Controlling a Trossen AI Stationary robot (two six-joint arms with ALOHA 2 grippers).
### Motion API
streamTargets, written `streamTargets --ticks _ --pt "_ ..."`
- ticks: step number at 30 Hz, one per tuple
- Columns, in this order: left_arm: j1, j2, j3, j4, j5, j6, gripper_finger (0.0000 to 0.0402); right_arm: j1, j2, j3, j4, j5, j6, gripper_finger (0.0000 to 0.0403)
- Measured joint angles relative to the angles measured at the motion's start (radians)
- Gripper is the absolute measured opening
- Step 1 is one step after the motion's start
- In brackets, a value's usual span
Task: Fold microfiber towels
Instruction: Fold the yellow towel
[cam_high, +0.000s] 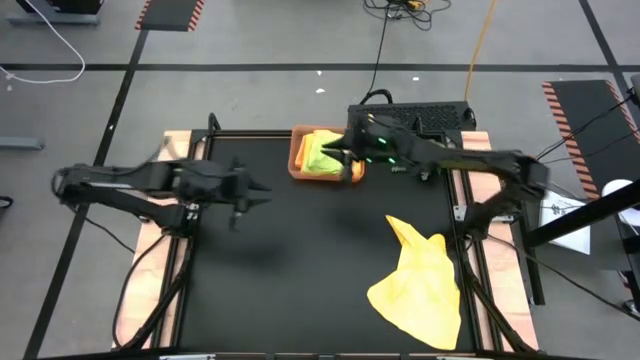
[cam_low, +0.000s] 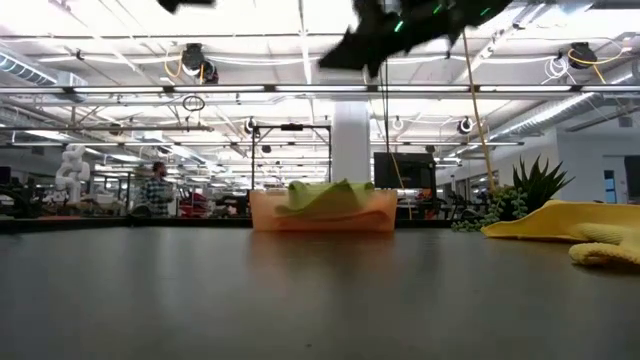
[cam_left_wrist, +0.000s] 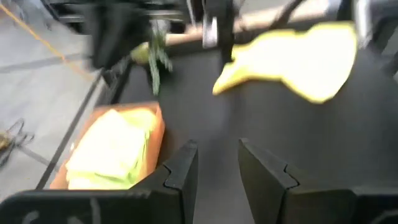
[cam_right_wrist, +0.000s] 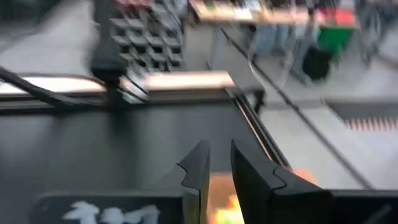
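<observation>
An orange-brown tray (cam_high: 297, 160) stands at the table's far edge and holds folded lime green and yellow towels (cam_high: 322, 152); they also show in the left wrist view (cam_left_wrist: 112, 149) and the low view (cam_low: 325, 197). A yellow towel (cam_high: 415, 285) lies crumpled on the table's right side, resting on its underside. My right gripper (cam_high: 335, 150) hangs high above the tray, its fingers (cam_right_wrist: 214, 165) a narrow gap apart and empty. My left gripper (cam_high: 258, 195) is over the table's left part, open and empty (cam_left_wrist: 217, 165).
A small green plant sprig (cam_low: 520, 195) stands at the table's far right, behind the yellow towel (cam_low: 570, 225). The black table top (cam_high: 300, 260) is bare between the two arms and toward the near edge. Metal frame rails (cam_high: 462, 215) run along both sides.
</observation>
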Motion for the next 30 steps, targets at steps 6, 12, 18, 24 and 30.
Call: streamTargets --ticks 6,12,18,24,30 --pt "-0.103 -0.245 -0.108 0.052 -0.101 -0.067 0.0117 0.188 -0.336 -0.189 -0.002 0.171 -0.060 0.0055" --pt "-0.134 -0.461 -0.316 0.182 -0.142 -0.060 0.0117 0.357 -0.665 -0.417 0.000 0.346 -0.068 0.0055" --pt "-0.133 -0.600 -0.454 0.243 -0.144 -0.038 0.0118 0.422 -0.928 -0.618 -0.001 0.366 -0.008 0.0055" --pt "-0.133 -0.692 -0.519 0.231 -0.121 -0.044 0.0118 0.439 -1.102 -0.774 0.006 0.366 -0.007 0.0055" --pt "-0.133 -0.716 -0.546 0.231 -0.127 -0.038 0.0118 0.439 -1.210 -0.892 0.084 0.363 -0.004 0.0055"
